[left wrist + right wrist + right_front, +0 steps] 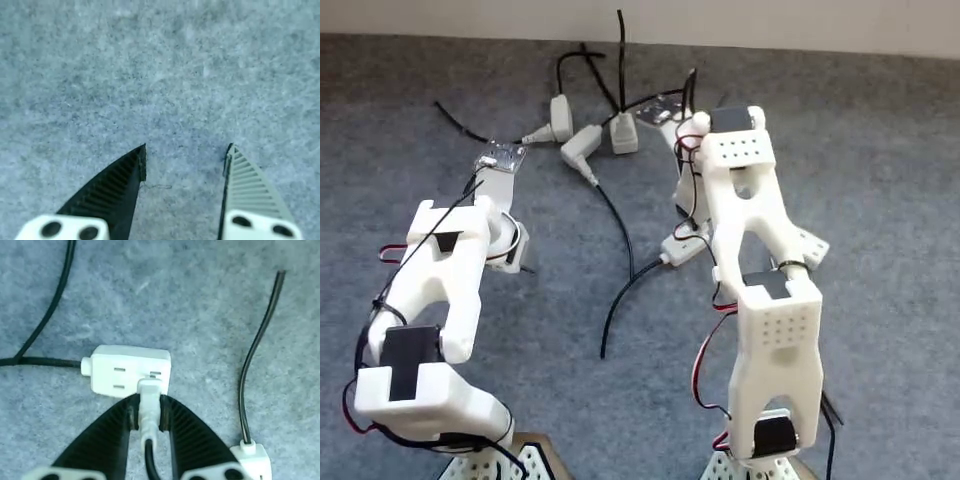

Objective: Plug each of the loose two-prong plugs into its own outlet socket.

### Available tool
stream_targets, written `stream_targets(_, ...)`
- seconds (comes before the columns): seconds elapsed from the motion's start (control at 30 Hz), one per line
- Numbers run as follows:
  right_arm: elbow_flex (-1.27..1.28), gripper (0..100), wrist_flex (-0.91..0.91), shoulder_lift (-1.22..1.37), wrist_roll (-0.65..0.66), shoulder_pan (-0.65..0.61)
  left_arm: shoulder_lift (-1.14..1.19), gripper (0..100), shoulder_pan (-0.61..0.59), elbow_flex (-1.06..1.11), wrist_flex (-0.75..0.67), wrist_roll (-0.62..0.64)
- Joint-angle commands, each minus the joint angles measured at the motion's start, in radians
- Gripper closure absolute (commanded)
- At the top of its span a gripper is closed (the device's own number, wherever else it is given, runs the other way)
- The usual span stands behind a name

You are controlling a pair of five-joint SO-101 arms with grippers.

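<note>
Soft, even light; faint shadows.

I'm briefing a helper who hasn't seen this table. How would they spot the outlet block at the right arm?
On the grey carpet, find the right gripper, shut on a white plug. The white outlet block lies at that plug's tip, trailing a black cord. Unlike the connectors clustered farther back, it has a gripper-held plug at its slotted face.

The table (890, 160) is covered all over in a grey, fuzzy, carpet-like cloth, mottled with lighter and darker flecks; a pale wall (800, 20) runs along its far edge, meeting it in a straight line; at the near edge, a corner of brown board (545, 460) shows on the cloth.
</note>
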Motion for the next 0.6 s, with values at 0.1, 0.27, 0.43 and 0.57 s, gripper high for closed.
stream_targets(0.1, -0.041, 99.1, -0.016, 0.016, 0.005, 0.025, -0.047, 74, -0.004, -0.002, -0.009, 0.003)
stream_targets(0.27, -0.039, 99.1, -0.019, 0.016, -0.041, 0.033, -0.047, 74, -0.004, -0.002, -0.009, 0.003)
stream_targets(0.43, -0.031, 99.1, -0.021, 0.022, -0.107, 0.036, -0.047, 74, -0.002, -0.002, -0.009, 0.003)
stream_targets(0.57, -0.005, 99.1, -0.041, 0.024, -0.112, 0.044, -0.047, 74, -0.002, -0.002, -0.009, 0.003)
